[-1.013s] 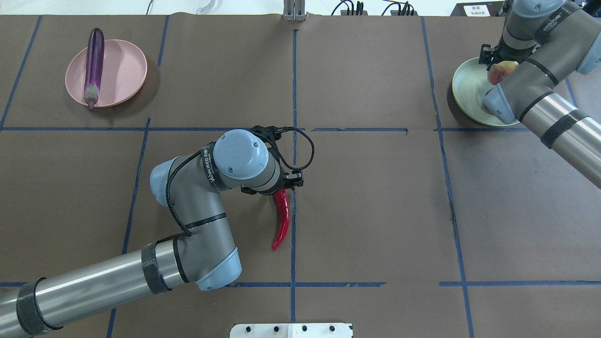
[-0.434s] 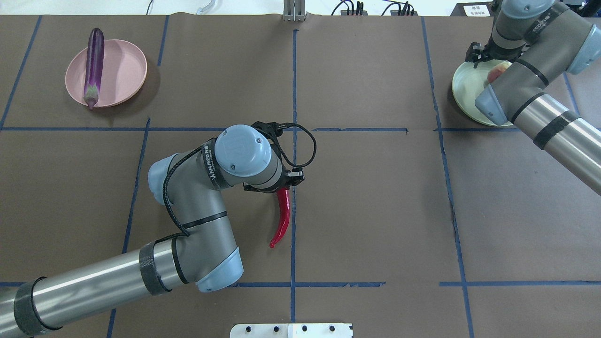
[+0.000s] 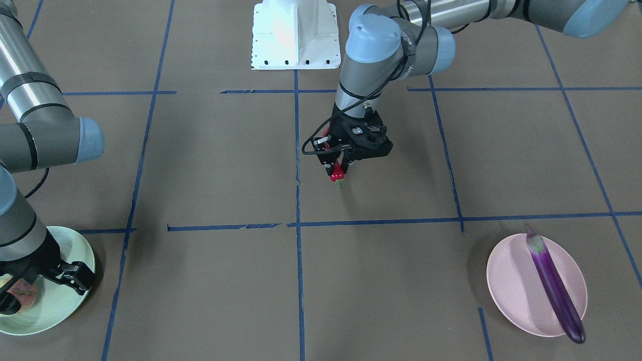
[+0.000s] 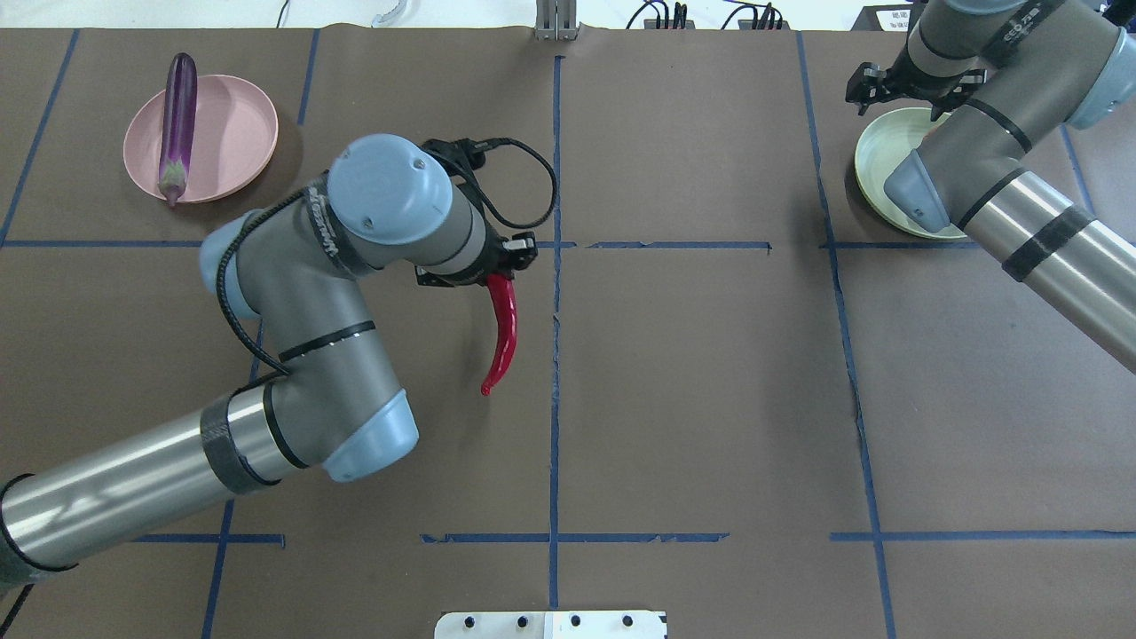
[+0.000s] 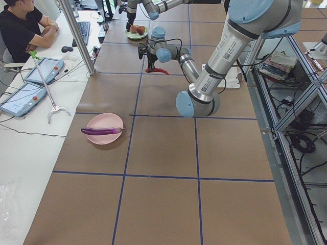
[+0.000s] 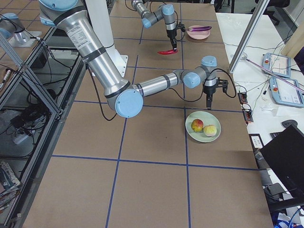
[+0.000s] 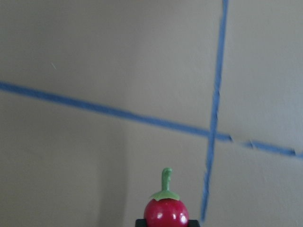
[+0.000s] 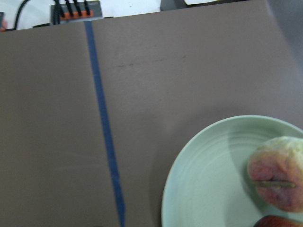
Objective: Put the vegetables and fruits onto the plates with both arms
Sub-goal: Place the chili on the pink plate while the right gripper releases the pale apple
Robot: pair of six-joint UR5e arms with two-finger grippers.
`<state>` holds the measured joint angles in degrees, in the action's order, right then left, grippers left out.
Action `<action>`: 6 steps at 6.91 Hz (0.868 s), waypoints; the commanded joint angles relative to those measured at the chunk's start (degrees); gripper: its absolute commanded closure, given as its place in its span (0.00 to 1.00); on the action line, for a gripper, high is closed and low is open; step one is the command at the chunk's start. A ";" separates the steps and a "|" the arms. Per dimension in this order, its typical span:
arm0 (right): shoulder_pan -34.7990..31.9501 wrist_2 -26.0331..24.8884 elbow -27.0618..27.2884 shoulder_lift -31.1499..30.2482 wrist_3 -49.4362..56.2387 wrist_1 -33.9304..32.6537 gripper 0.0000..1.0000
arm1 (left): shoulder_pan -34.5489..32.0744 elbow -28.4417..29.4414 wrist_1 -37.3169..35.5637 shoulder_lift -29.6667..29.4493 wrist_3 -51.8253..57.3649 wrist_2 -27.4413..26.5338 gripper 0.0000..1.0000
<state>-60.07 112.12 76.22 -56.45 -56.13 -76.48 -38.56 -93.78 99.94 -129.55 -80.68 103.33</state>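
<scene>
The table [image 4: 710, 399] is covered in brown paper and divided into squares by blue tape lines [image 4: 555, 399]. Seen from overhead, a pink plate [image 4: 235, 124] is set at ten o'clock and a green plate [image 4: 879, 160] at two o'clock, well apart. A white base block [image 4: 550, 624] is seen at six o'clock, at the near edge.

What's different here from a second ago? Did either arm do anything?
The left gripper, shut on the red chili, carried it toward the pink plate, away from the robot and to its left. The right gripper drew back from the green plate, leaving the blushed fruit there. The eggplant and both plates stayed put.
</scene>
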 commanded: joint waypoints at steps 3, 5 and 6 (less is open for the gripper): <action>4.16 5.13 18.24 -8.66 -13.09 -0.16 0.00 | -18.90 17.75 7.22 3.96 16.85 1.78 1.00; 6.88 3.56 20.71 -8.85 -18.38 -0.16 0.00 | -21.90 37.79 24.01 0.38 17.05 1.17 1.00; 8.46 2.07 21.77 -9.37 -19.62 -0.16 0.00 | -22.26 39.88 24.60 -0.78 17.05 -0.14 0.84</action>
<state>-53.45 115.71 96.45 -65.31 -73.52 -76.64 -59.95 -59.74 120.72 -128.64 -63.82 104.35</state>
